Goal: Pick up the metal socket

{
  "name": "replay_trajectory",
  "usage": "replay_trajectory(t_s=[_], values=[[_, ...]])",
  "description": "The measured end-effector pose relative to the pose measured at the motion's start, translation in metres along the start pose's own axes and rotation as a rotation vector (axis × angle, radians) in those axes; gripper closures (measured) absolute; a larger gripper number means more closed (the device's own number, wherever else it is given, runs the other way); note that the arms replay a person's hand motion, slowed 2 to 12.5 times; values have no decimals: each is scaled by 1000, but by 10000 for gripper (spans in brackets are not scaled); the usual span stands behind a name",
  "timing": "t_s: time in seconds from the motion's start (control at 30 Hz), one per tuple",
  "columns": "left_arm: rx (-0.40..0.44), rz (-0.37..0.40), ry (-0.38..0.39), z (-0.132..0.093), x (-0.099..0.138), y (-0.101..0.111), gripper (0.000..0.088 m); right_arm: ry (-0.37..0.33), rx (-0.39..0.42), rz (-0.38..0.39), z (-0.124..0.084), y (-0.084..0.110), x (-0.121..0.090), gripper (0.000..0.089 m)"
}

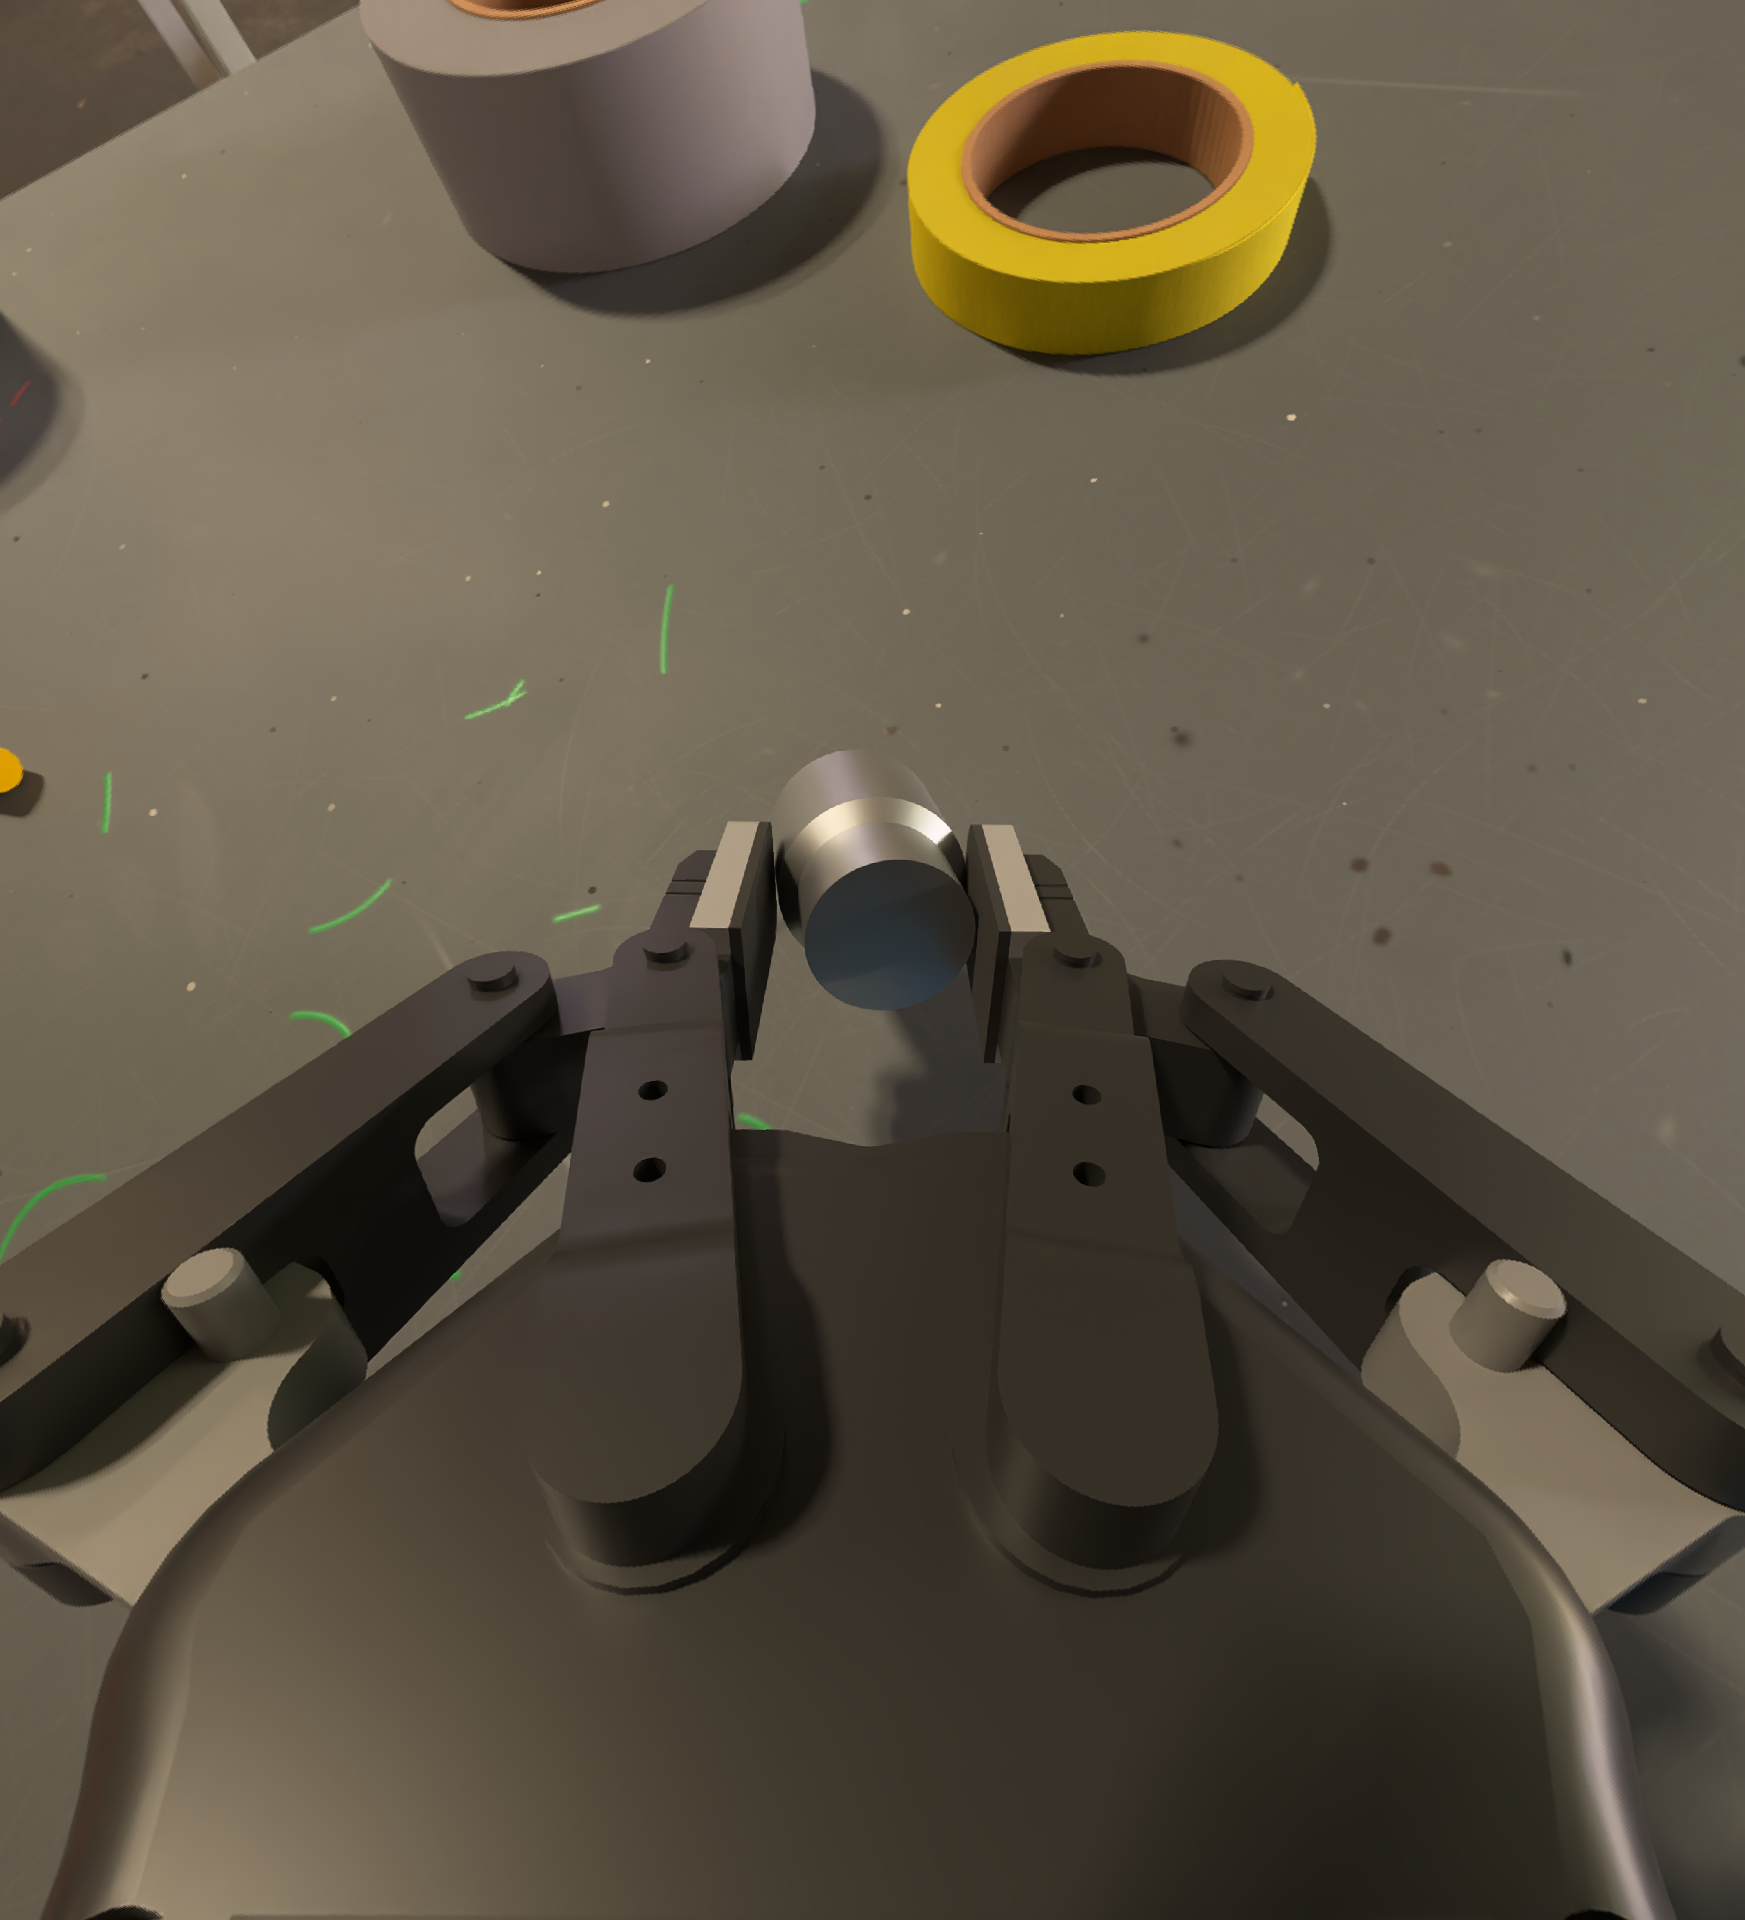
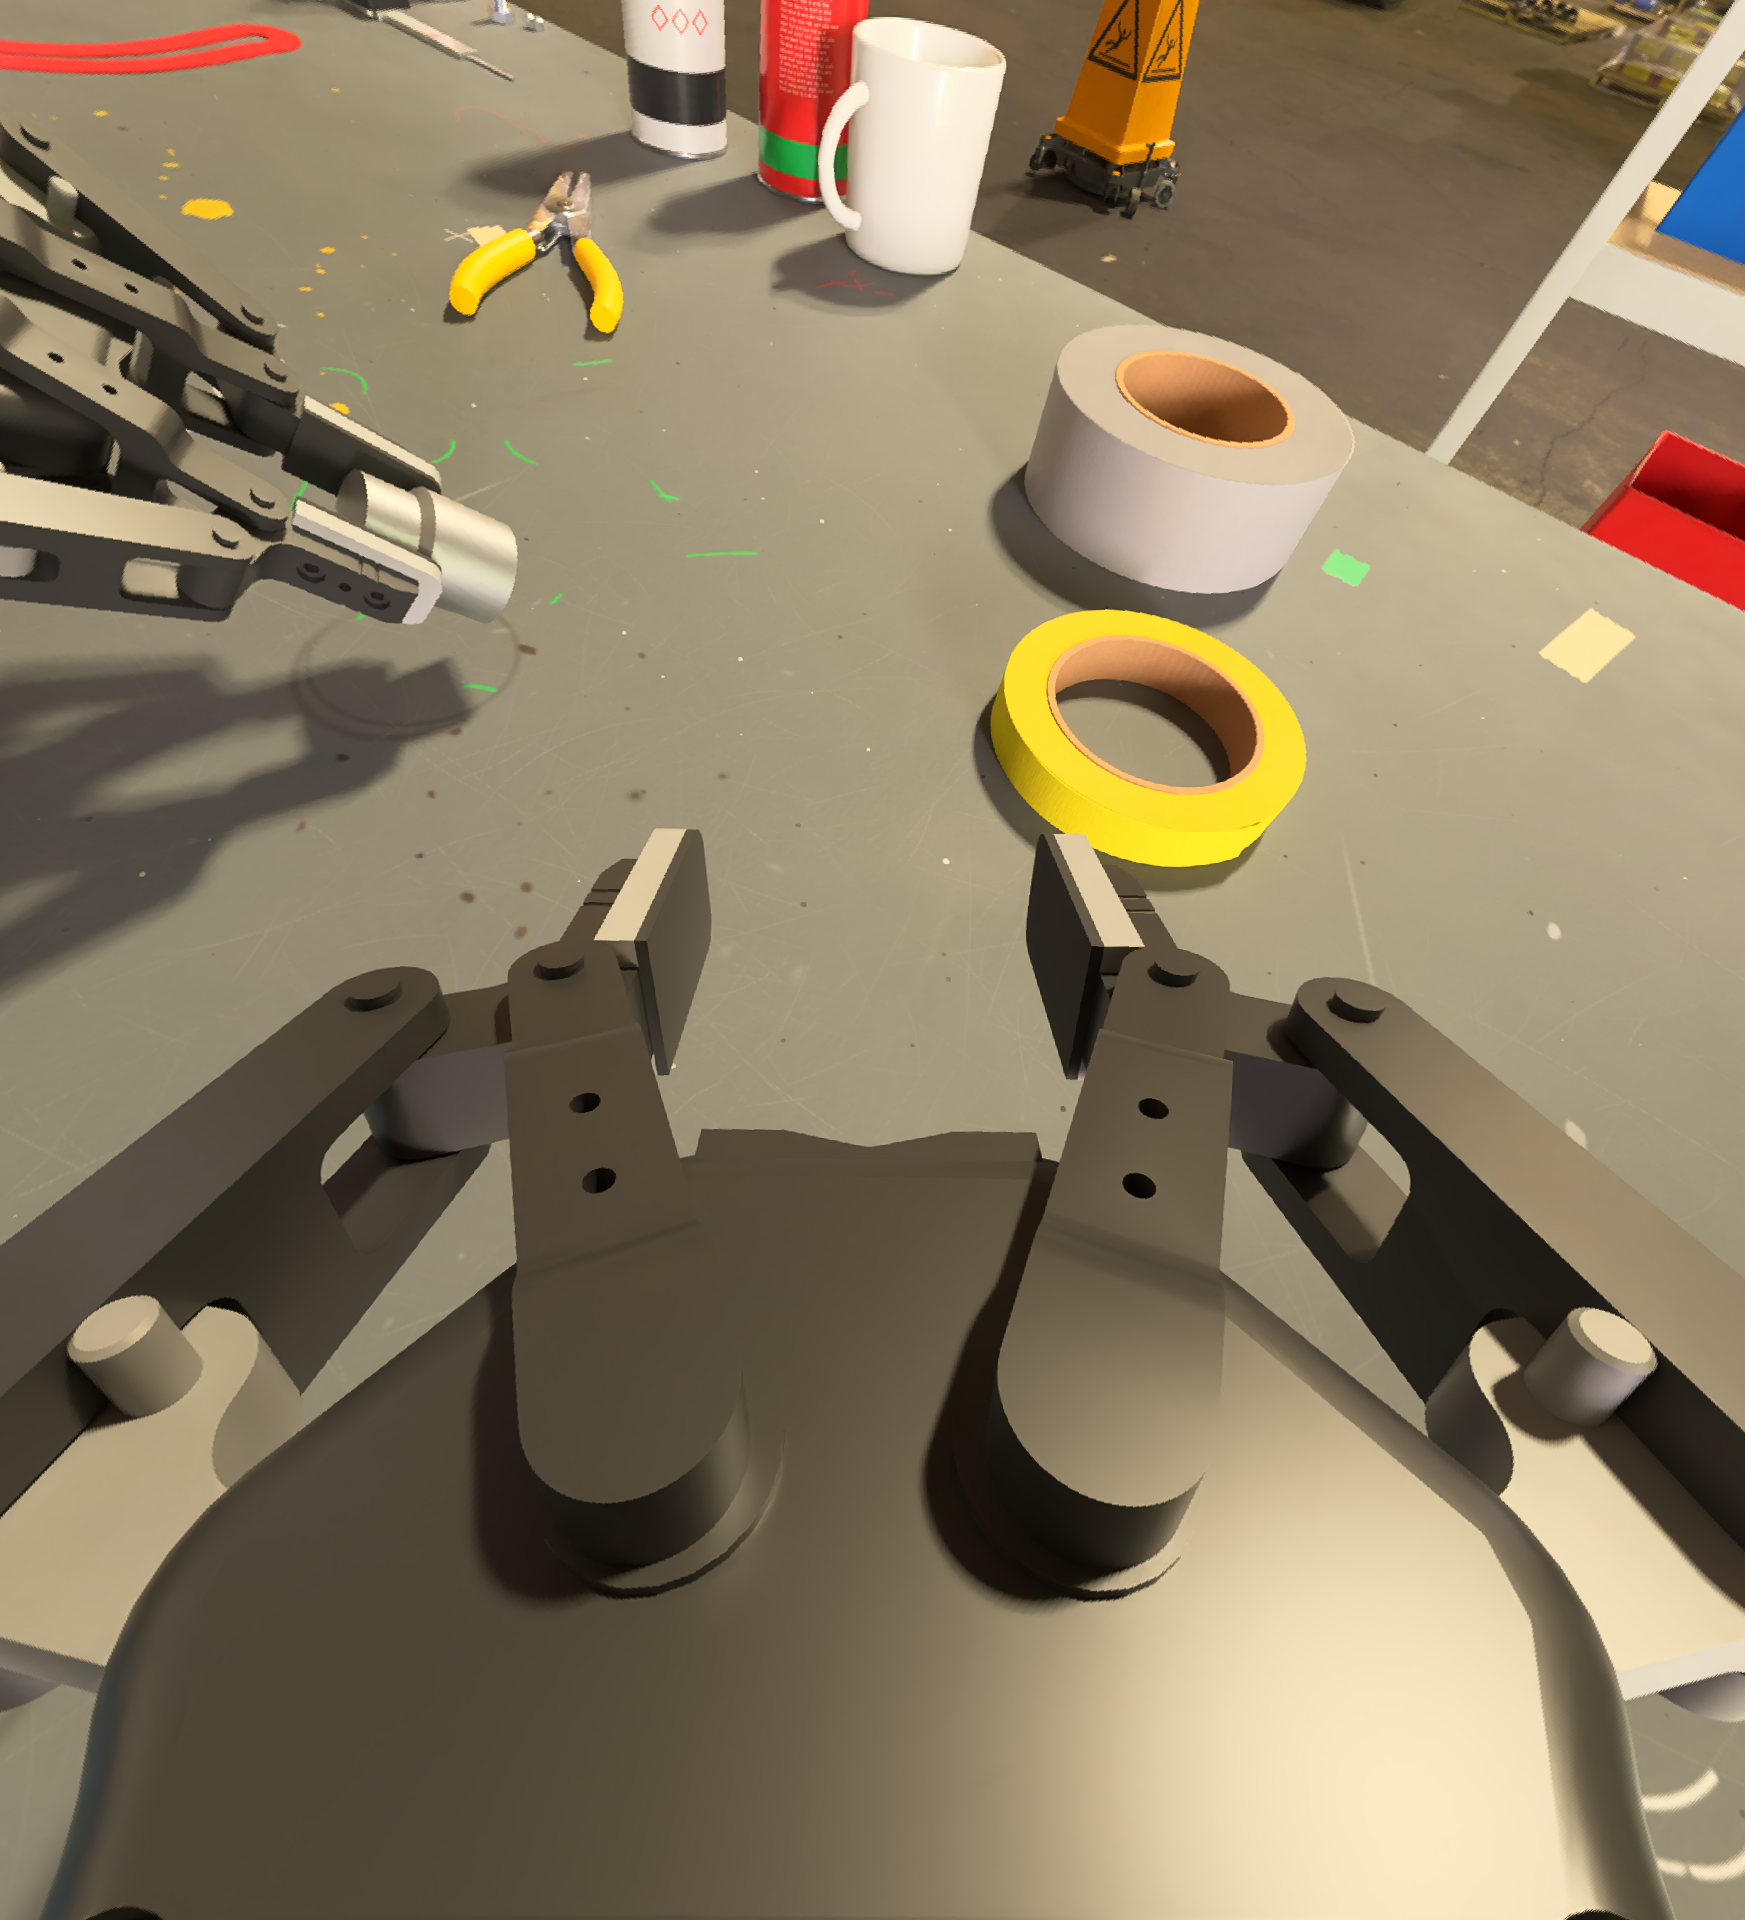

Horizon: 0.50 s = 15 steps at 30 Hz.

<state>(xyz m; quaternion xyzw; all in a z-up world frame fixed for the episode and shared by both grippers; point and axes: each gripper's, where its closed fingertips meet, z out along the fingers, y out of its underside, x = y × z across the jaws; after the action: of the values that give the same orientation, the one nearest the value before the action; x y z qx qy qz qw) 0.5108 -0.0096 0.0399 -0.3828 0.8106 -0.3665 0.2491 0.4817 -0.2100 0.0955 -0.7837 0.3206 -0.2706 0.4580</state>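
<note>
Left gripper [image 1: 873,914] clamped on my metal socket [image 1: 873,883], lifted off the worktop [image 1: 1367,727]; right gripper [image 2: 868,935] apart, holding nothing.

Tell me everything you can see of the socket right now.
The socket is a short, shiny metal cylinder in two steps, a wider and a narrower section. The end facing the left wrist camera looks flat and closed. It lies roughly horizontal, clamped between the jaws of the left gripper, whose pads press its sides. In the right wrist view it sticks out past the fingertips, clear of the table, with its shadow below.
</note>
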Motion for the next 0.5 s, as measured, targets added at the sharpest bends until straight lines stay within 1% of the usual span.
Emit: replay_trajectory(t_s=[0.27,0.5], values=[[35,6,50,1,10,-2,552,4,0,-4,-1,0,1,341],[33,3,60,1,10,0,552,8,3,-4,-2,-1,2,341]])
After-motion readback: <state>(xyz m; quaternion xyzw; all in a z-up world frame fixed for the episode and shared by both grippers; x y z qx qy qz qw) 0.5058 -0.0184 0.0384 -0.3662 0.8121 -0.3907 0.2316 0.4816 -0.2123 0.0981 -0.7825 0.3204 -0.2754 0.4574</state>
